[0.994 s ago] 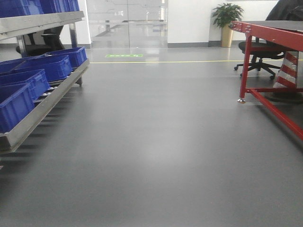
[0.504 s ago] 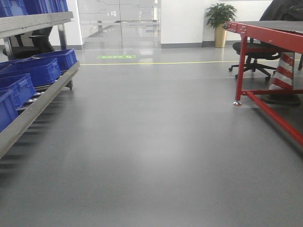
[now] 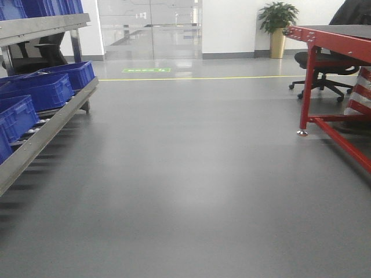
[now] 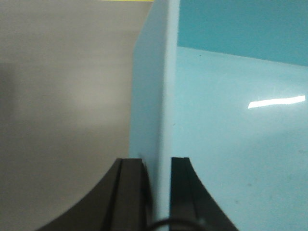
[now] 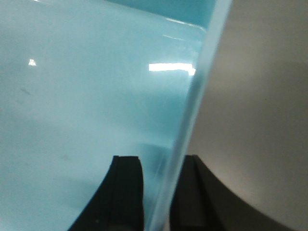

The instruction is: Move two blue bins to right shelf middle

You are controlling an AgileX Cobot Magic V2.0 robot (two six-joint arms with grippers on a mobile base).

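**Both hands grip the walls of a pale blue bin above a grey floor**

The left hand (image 4: 155, 195) points forward with its two black fingers (image 4: 127, 192) drawn close together, one on each side of a thin upright wall of the pale blue bin (image 4: 231, 125). The wall fills the narrow gap between them. The outer finger sits over the grey floor (image 4: 62, 96). The inner finger sits over the bin's glossy inside, which reflects a ceiling light.

The right hand (image 5: 161, 192) mirrors this pose. Its fingers (image 5: 126, 192) are nearly closed on a tilted wall, with the bin's inside (image 5: 86, 96) to the left and the floor to the right. Whether both hands hold the same bin cannot be told from these close views.

The front-facing view looks low across the open grey floor (image 3: 191, 191). On the left stands a steel rack (image 3: 49, 133) carrying royal-blue crates (image 3: 43, 90) on its sloping lower tier, with more on the tier above. On the right is a red-framed worktop (image 3: 336, 37), with a black office chair (image 3: 322, 66) behind it. At the far wall are glass doors (image 3: 149, 29) and a potted plant (image 3: 277, 23). A yellow line (image 3: 203, 77) crosses the floor in front of them.
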